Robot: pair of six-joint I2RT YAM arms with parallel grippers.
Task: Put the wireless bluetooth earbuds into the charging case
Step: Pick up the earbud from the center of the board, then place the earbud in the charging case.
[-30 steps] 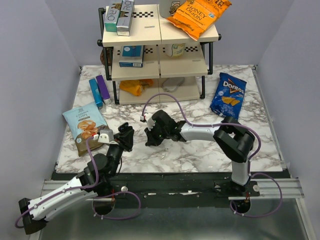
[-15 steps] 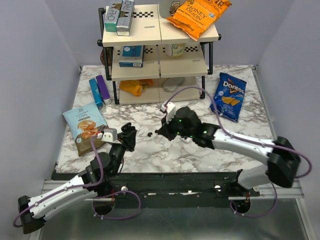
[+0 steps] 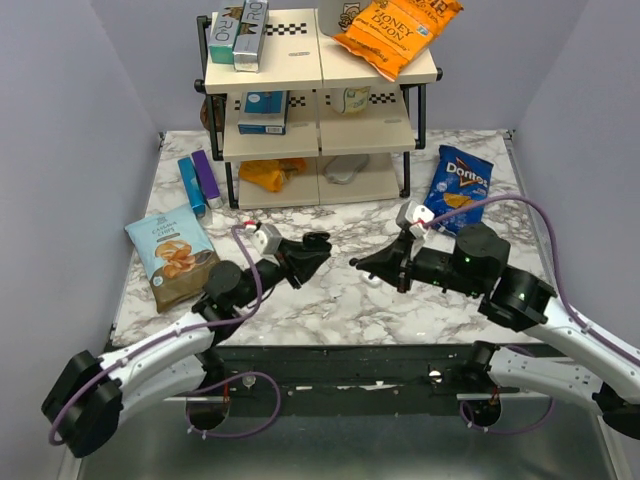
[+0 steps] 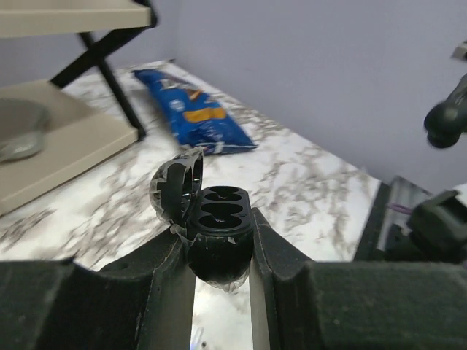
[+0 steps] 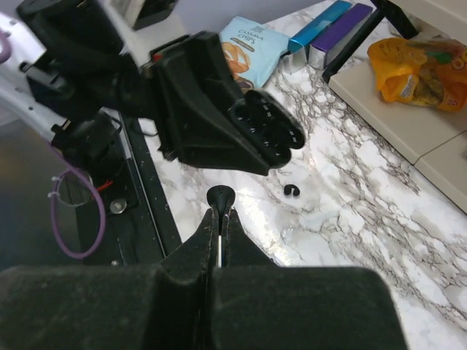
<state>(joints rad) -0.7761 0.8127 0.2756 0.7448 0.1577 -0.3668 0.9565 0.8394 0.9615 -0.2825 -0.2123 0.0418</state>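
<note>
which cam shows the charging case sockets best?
Left wrist: the charging case sits close and centred in the left gripper, lid open, both sockets visibly empty. Right wrist shows it farther off, sockets toward the camera. Top external shows only a small dark shape at the gripper tip.

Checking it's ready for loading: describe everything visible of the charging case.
The charging case is small, black, glossy-looking plastic with a rounded bottom. Its hinged lid stands flipped open to the left, baring two empty sockets. It sits upright, pinched in the left end effector, held above the marble table.
</note>
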